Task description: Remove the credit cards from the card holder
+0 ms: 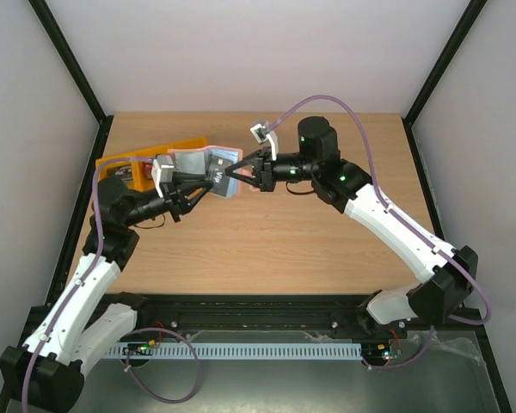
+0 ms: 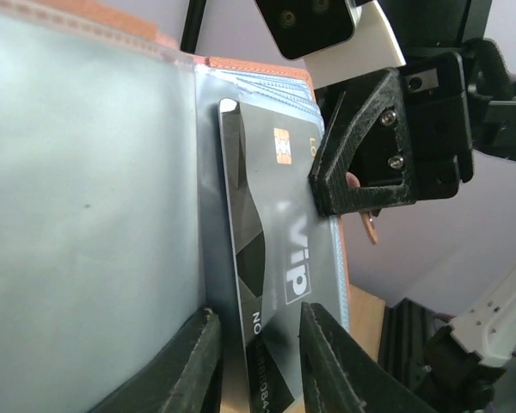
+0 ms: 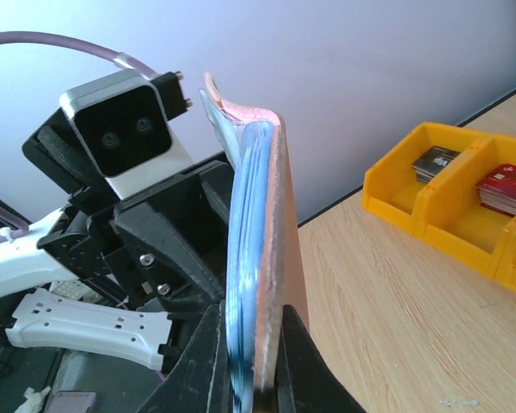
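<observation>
While shut on its right rim, holds card holder [image 1: 192,163] open, aloft over far desk [image 1: 284,249]: right hand [image 1: 235,170] | left hand [image 2: 258,353] narrow around dark grey credit card [image 2: 271,249] end, grip cannot tell | card against holder's right leaf

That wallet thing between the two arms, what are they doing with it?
The right gripper is shut on the edge of the open card holder and holds it up on edge. The left gripper has its fingers on either side of a dark grey card marked VIP, which lies against the holder's clear pockets. Whether it is gripping that card yet is unclear. Off to the side, a yellow tray already holds a few cards.
</observation>
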`<state>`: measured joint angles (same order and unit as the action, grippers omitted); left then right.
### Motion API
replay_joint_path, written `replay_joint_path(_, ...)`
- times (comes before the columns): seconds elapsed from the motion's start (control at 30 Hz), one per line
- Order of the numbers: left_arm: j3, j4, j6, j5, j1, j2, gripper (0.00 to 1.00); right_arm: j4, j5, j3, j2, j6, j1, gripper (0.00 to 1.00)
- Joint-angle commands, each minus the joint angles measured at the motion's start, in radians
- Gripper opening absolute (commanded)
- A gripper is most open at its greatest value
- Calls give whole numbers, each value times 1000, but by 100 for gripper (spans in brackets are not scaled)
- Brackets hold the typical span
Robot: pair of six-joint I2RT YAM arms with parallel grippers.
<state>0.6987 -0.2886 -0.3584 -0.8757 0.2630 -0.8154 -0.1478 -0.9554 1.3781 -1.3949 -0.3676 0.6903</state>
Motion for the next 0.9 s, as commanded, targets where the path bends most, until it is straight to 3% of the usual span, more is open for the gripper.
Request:
replay_joint_path(0.0, 17, -21, 25, -81, 2, -7, 20, 138, -131, 6, 14, -30, 12, 2)
replay_joint_path(0.1, 30, -12, 35, -115, 3, -7, 3, 87, -135, 28, 2, 9, 9, 2)
replay_joint_path(0.2, 46, 11, 44, -135, 3, -2, 2, 67, -131, 25, 5, 28, -1, 3)
replay_joint_path(0.4, 37, -46, -38, -89, 3, 1, 2, 75, -139, 8, -8, -4, -5, 28)
replay_joint_path(0.6, 17, -125, -133, -69, -5, 2, 2, 97, -135, -39, 6, -28, -5, 29)
replay_joint_path(0.77, -1, -197, -208, -44, -19, 1, 2, 93, -137, -59, 18, -29, -5, 38)
replay_joint_path(0.87, -5, -220, -225, -51, -20, -7, 2, 108, -139, -63, 18, -43, -5, 35)
